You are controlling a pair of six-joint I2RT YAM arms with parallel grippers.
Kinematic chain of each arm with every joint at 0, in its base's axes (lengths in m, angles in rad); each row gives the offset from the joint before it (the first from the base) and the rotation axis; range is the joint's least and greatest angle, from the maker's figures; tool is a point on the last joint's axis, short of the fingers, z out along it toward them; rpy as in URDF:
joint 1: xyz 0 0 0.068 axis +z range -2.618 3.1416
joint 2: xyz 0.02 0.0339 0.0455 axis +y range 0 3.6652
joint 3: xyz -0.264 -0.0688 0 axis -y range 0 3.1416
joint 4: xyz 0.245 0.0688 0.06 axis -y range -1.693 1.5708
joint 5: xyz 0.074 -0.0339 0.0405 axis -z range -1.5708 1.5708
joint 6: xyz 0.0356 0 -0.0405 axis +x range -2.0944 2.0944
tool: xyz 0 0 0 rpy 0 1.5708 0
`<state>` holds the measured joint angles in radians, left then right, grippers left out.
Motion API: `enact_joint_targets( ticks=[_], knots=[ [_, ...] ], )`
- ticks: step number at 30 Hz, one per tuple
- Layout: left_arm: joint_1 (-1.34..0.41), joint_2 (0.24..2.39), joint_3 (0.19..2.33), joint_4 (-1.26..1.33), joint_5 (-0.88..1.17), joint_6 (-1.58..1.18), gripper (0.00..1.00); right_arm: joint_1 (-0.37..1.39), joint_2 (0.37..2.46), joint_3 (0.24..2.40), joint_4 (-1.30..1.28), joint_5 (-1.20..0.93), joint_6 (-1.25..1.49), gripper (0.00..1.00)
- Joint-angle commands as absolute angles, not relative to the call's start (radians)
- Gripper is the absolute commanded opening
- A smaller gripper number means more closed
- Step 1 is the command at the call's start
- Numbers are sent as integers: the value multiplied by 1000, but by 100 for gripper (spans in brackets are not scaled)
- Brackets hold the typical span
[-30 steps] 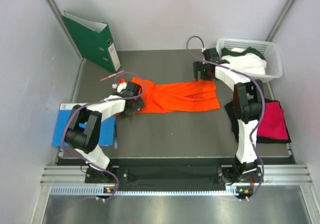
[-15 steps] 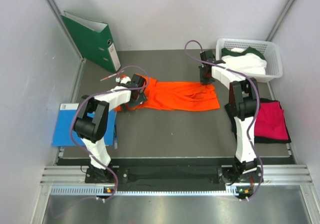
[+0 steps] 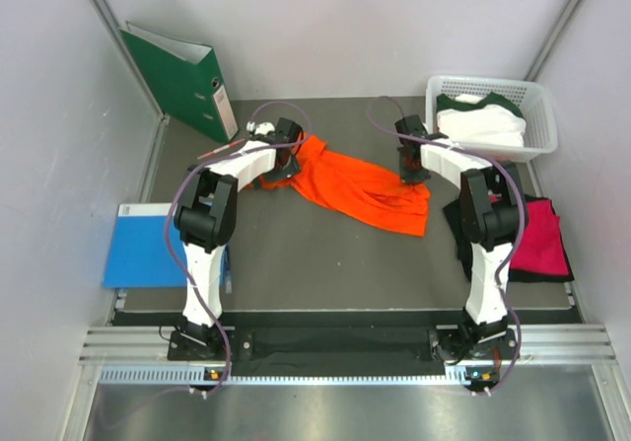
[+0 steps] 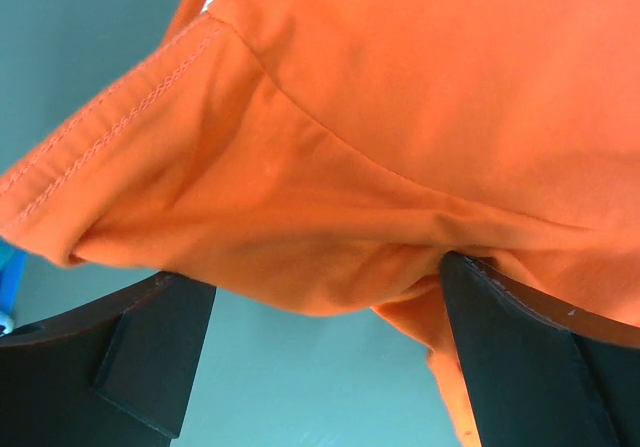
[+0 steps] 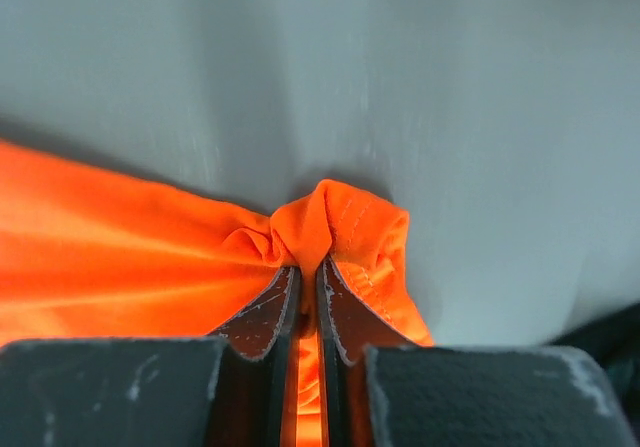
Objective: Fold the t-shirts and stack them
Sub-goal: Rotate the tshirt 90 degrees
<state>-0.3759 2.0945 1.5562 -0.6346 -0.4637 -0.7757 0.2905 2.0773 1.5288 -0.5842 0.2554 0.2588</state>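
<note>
The bright orange t-shirt (image 3: 360, 184) lies crumpled and slanted across the middle of the grey table. My right gripper (image 3: 409, 170) is at its far right corner. In the right wrist view that gripper (image 5: 308, 272) is shut on a bunched fold of the orange t-shirt (image 5: 150, 257). My left gripper (image 3: 286, 155) is at the shirt's far left end. Seen from the left wrist, its jaws (image 4: 320, 279) stand wide open, and the hemmed orange cloth (image 4: 380, 117) drapes over the fingertips (image 4: 520, 337). A magenta t-shirt (image 3: 537, 239) rests on a black one (image 3: 461, 232) at the right. A white t-shirt and a dark green one sit in the basket.
A white plastic basket (image 3: 540, 130) stands at the back right. A green ring binder (image 3: 182, 81) leans at the back left. A blue folder (image 3: 148, 258) lies at the table's left edge. Grey walls close in on both sides.
My right gripper has shut on the shirt's right corner. My left arm swung toward the back, and the shirt's left end shifted with it, so the shirt now lies slanted.
</note>
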Motion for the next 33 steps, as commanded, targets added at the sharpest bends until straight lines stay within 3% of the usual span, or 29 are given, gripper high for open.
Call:
enact_joint_targets(
  ticks=[1, 5, 6, 8, 9, 10, 12, 15, 18, 24, 30, 33],
  knots=[
    [-374, 2262, 1774, -664, -502, -681, 98, 337, 2039, 1411, -727, 216, 287, 7],
    [-376, 2381, 1971, -700, -515, -605, 98, 363, 1970, 1327, -727, 167, 301, 12],
    [-374, 2400, 2009, -699, -512, -591, 98, 368, 1956, 1290, -721, 154, 302, 27],
    [-373, 2462, 2121, -713, -502, -554, 98, 376, 1924, 1256, -707, 114, 305, 40],
    [-371, 2479, 2155, -754, -503, -551, 98, 376, 1915, 1234, -701, 110, 308, 54],
    [-371, 2490, 2181, -770, -506, -549, 98, 376, 1910, 1224, -701, 112, 310, 62],
    [-370, 2459, 2133, -778, -506, -563, 98, 376, 1884, 1207, -699, 121, 308, 79],
    [-371, 2292, 1855, -643, -480, -575, 98, 374, 1841, 1207, -693, 143, 313, 89],
    [-371, 2069, 1538, -560, -440, -630, 98, 374, 1793, 1227, -689, 172, 314, 92],
    [-399, 1838, 1173, -442, -270, -784, 98, 362, 1741, 1285, -661, 201, 310, 93],
    [-492, 1711, 1065, -396, -350, -848, 98, 359, 1726, 1296, -624, 178, 304, 93],
    [-491, 1686, 1119, -426, -397, -818, 98, 357, 1717, 1289, -594, 178, 301, 93]
  ],
)
